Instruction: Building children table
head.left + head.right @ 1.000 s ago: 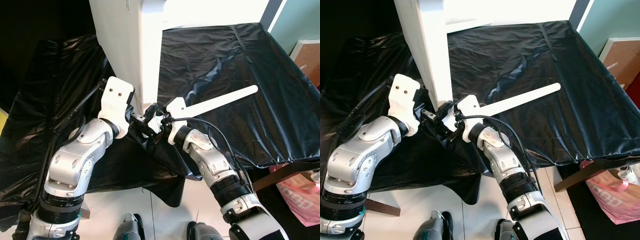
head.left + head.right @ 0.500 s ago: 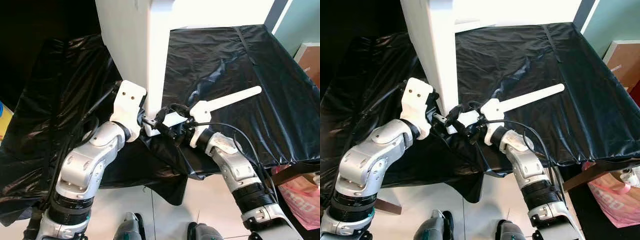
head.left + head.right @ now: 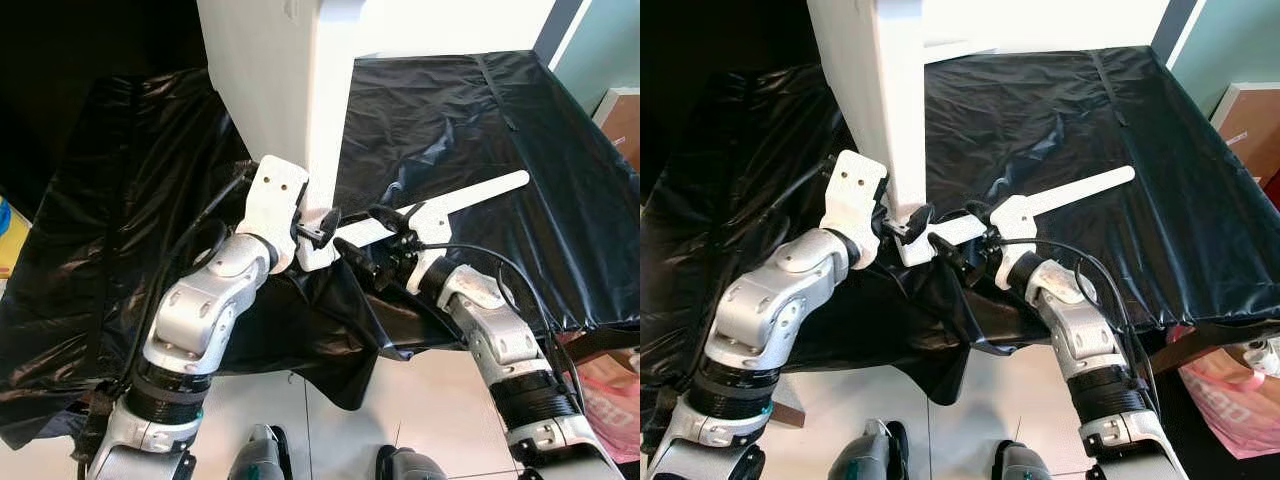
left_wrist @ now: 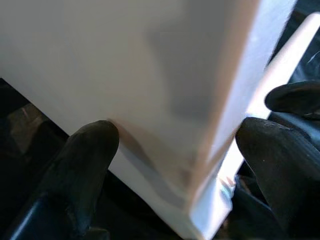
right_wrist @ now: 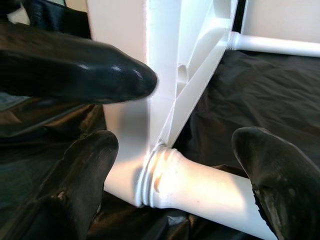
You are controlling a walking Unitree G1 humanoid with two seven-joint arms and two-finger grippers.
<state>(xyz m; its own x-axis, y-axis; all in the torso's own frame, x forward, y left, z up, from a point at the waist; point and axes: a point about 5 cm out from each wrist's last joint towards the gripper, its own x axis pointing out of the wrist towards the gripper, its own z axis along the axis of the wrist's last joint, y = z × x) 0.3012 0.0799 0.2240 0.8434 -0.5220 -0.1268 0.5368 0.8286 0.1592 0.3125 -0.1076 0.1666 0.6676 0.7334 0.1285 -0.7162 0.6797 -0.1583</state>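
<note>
A white table top (image 3: 270,90) stands on edge on the black-covered work table. A white round leg (image 3: 480,195) sticks out from its lower corner toward the right, lying low over the sheet. My left gripper (image 3: 318,228) sits at that corner, and in the left wrist view its fingers (image 4: 85,165) stand open around the panel (image 4: 150,75). My right gripper (image 3: 375,242) straddles the leg (image 5: 200,187) near its threaded base. Its fingers (image 5: 85,170) stand apart from the leg on either side.
A crinkled black plastic sheet (image 3: 500,110) covers the work table and hangs over its front edge. A cardboard box (image 3: 622,110) stands at the far right. A pink bag (image 3: 620,375) lies on the floor by the table's right corner. White floor tiles (image 3: 330,420) lie below me.
My right gripper has drawn back to the right along the leg, away from the corner. My left gripper has moved right onto the panel's corner. The camera shifted slightly.
</note>
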